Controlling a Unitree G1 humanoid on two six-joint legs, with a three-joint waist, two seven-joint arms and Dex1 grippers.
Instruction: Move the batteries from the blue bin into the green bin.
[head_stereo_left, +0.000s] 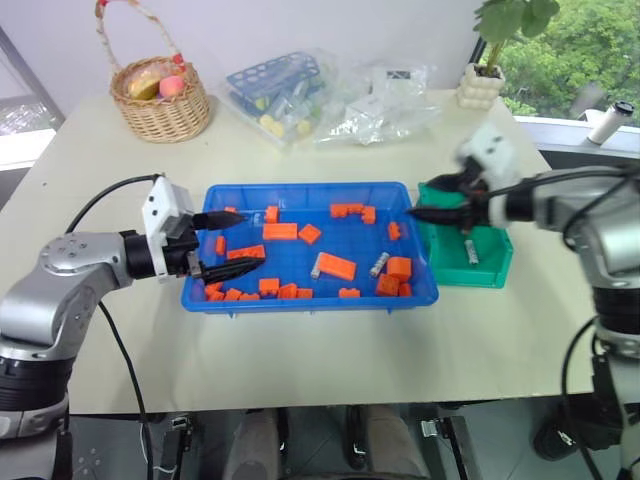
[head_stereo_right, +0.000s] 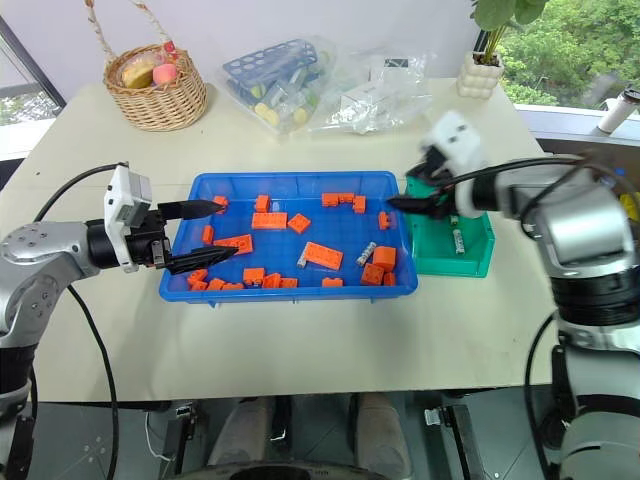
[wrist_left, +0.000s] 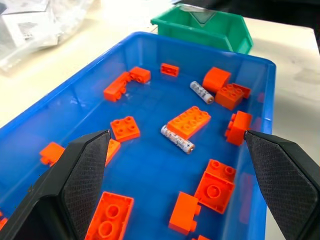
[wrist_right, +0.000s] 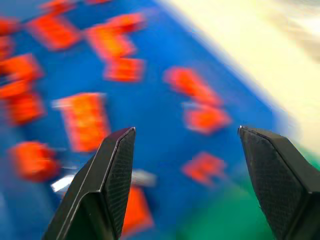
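The blue bin (head_stereo_left: 310, 188) sits mid-table, strewn with orange bricks (head_stereo_left: 337, 266). Two silver batteries lie in its right half: one battery (head_stereo_left: 379, 264) and another battery (head_stereo_left: 316, 266), also seen as a battery (wrist_left: 201, 92) and a battery (wrist_left: 177, 138) in the left wrist view. The green bin (head_stereo_left: 490, 274) stands against the blue bin's right end with batteries inside. My left gripper (head_stereo_left: 252, 238) hovers open over the blue bin's left end. My right gripper (head_stereo_left: 425, 198) is open and empty above the junction of the two bins.
A wicker basket (head_stereo_left: 160, 100) of fruit stands at the back left. Behind the blue bin lie a clear bag with a blue tube rack (head_stereo_left: 275, 85) and more plastic bags (head_stereo_left: 385, 100). A white plant pot (head_stereo_left: 482, 86) is at the back right.
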